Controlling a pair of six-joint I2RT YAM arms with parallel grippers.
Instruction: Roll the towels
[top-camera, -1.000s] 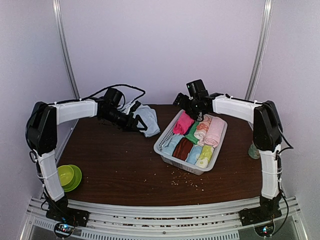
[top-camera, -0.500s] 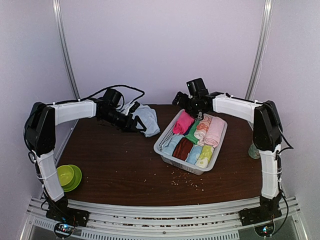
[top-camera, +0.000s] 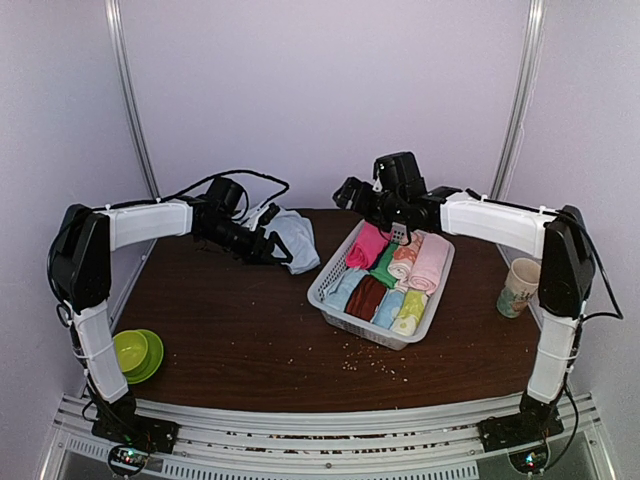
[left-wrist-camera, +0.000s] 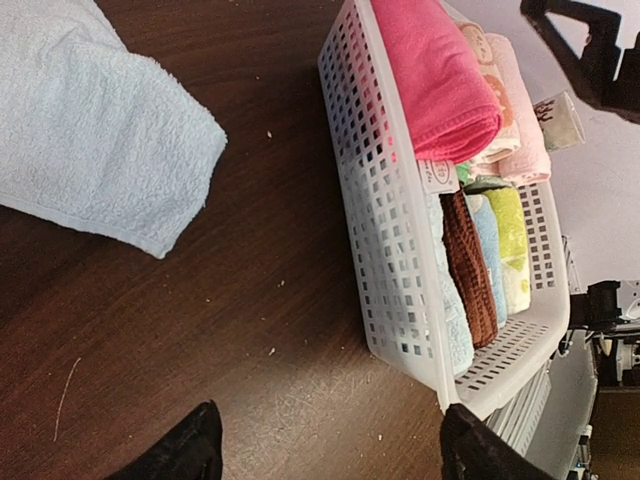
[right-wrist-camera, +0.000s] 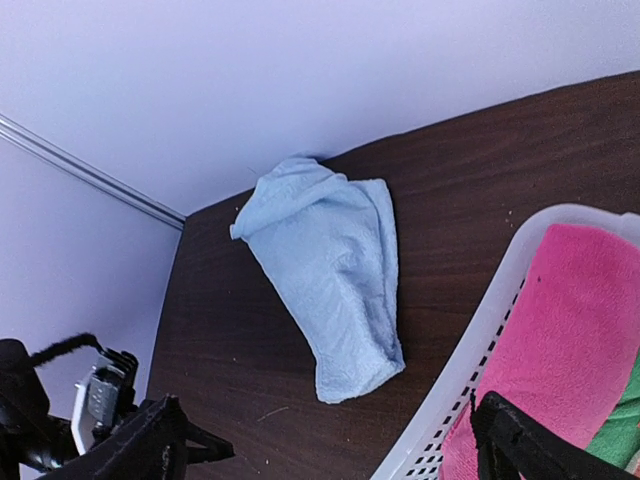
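The pale blue towel lies loosely folded on the brown table at the back, left of the white basket. A magenta-pink towel lies rolled in the basket's back left corner. My left gripper hovers open and empty over the blue towel's near edge, pointing at the basket. My right gripper hangs open and empty above the table, between the blue towel and the basket's back corner.
Several small rolled cloths in green, brown, peach, yellow and light blue fill the rest of the basket. A paper cup stands at the right edge and a green bowl at the front left. Crumbs lie in front of the basket.
My right arm has swung up and leftward, carrying its open gripper off the basket's back edge and uncovering the paper cup. The left arm and both towels have stayed put.
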